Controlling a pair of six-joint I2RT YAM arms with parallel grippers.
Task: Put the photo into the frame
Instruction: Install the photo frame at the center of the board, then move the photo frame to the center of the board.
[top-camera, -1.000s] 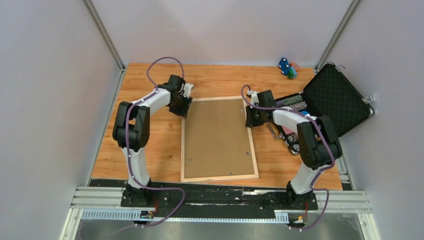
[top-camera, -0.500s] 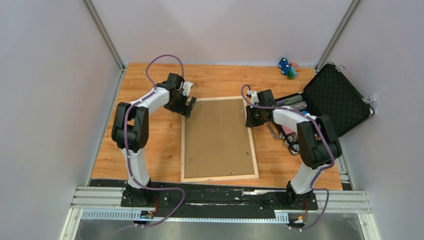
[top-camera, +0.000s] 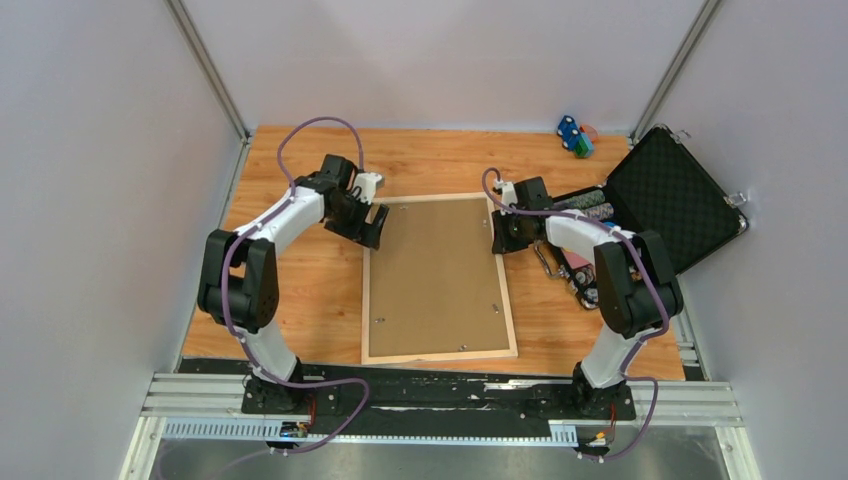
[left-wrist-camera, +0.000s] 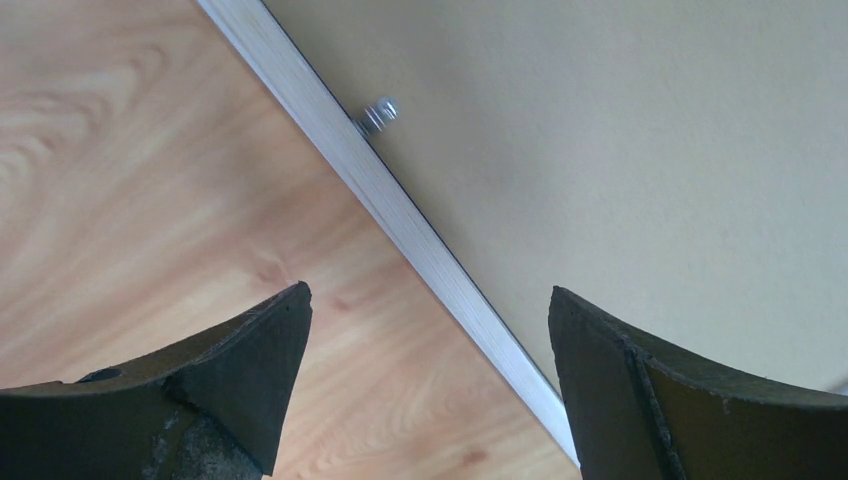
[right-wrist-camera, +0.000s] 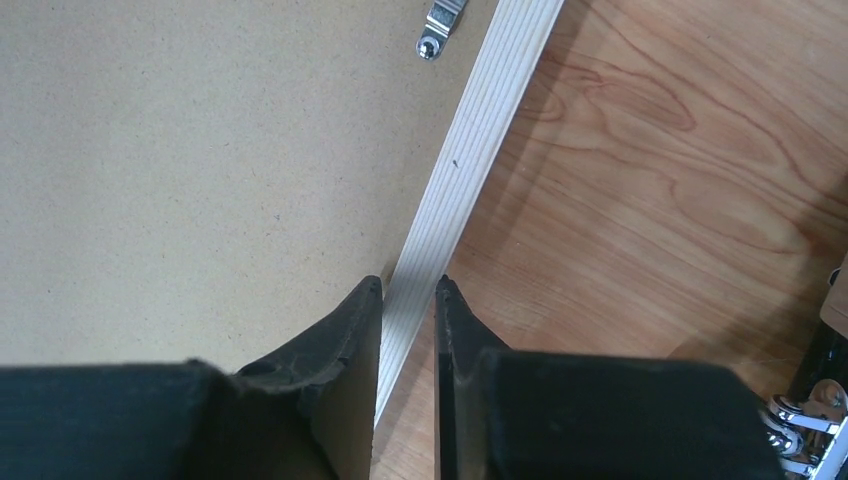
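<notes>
The frame (top-camera: 440, 354) lies face down on the wooden table, its pale rail round a plain brown backing board (top-camera: 435, 275). The photo is hidden. My left gripper (top-camera: 372, 225) stands open over the frame's far left corner. In the left wrist view the left gripper (left-wrist-camera: 428, 305) has one finger above the table and one above the board, with the rail (left-wrist-camera: 400, 215) between them, untouched. My right gripper (top-camera: 497, 240) sits at the frame's right rail near the far corner. In the right wrist view the right gripper (right-wrist-camera: 410, 288) is shut on that rail (right-wrist-camera: 480, 130).
An open black case (top-camera: 665, 195) with small items at its mouth stands at the right, close to the right arm. A blue and green toy (top-camera: 574, 135) lies at the back right. Metal clips (right-wrist-camera: 438, 25) sit on the backing board. Grey walls close in both sides.
My left gripper has opened wide and slid slightly toward me along the frame's left corner, its elbow swinging out to the left. The right arm and the frame have not moved.
</notes>
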